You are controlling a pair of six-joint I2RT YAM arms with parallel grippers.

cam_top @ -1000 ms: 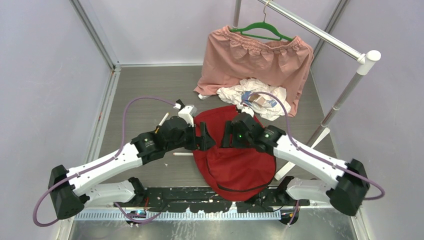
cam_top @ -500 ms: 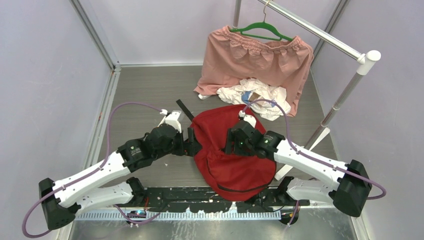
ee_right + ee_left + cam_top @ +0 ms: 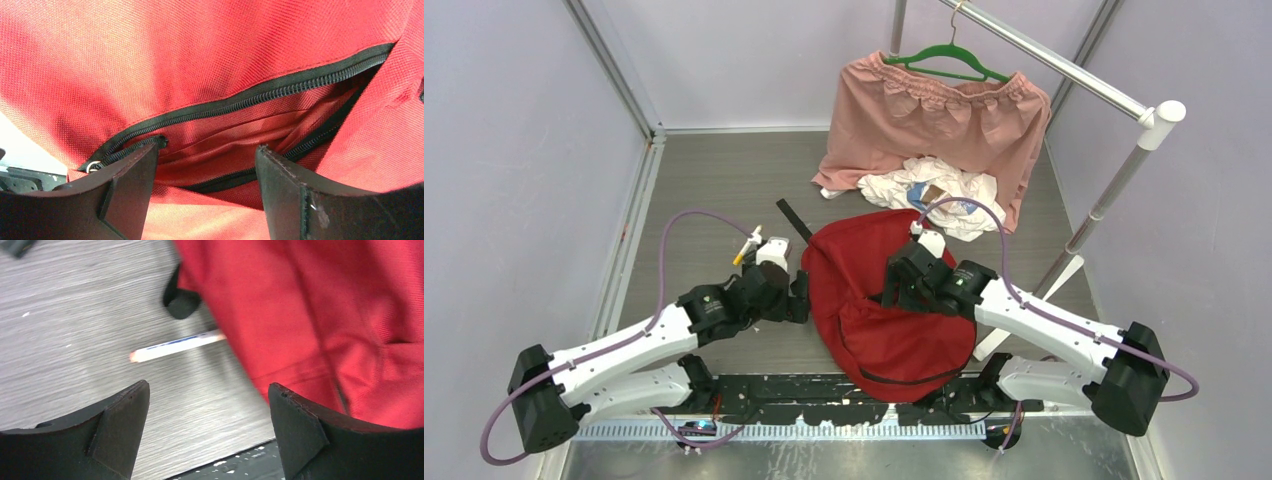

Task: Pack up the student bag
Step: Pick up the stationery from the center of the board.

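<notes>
Where the overhead camera looks down, the student bag (image 3: pixel 894 320) lies flat on the table (image 3: pixel 714 170) between the two arms, dark red with a black strap (image 3: pixel 791 219) trailing from its far left corner. The left gripper (image 3: pixel 802 298) sits just off the bag's left edge, jaws apart and holding nothing. The right gripper (image 3: pixel 892 288) hangs over the bag's upper middle, its jaws also spread. A white marker (image 3: pixel 746 246) lies on the table just beyond the left wrist. Far past both grippers, a white cloth (image 3: pixel 944 192) is heaped at the bag's top end, below a pink garment (image 3: pixel 934 120) on a green hanger (image 3: pixel 946 62).

In the left wrist view, the two dark fingers (image 3: pixel 117 432) stand wide apart over bare wood-grain surface. Ahead of them lies a white pen (image 3: pixel 172 347), its far end tucked under the bag's edge. The red fabric (image 3: pixel 325 315) fills the space ahead and to the right, reaching past the right-hand finger. A black strap loop (image 3: pixel 180 301) sticks out from under the fabric beyond the pen.

In the right wrist view, the fingers (image 3: pixel 125 195) are parted and clamp nothing. Directly ahead of them a black zipper (image 3: pixel 250 99) gapes open, showing the red lining (image 3: pixel 225 142) inside. The fingertips frame this opening from the near side, and a metal pull ring (image 3: pixel 92 167) shows just left of the left-hand finger.
</notes>
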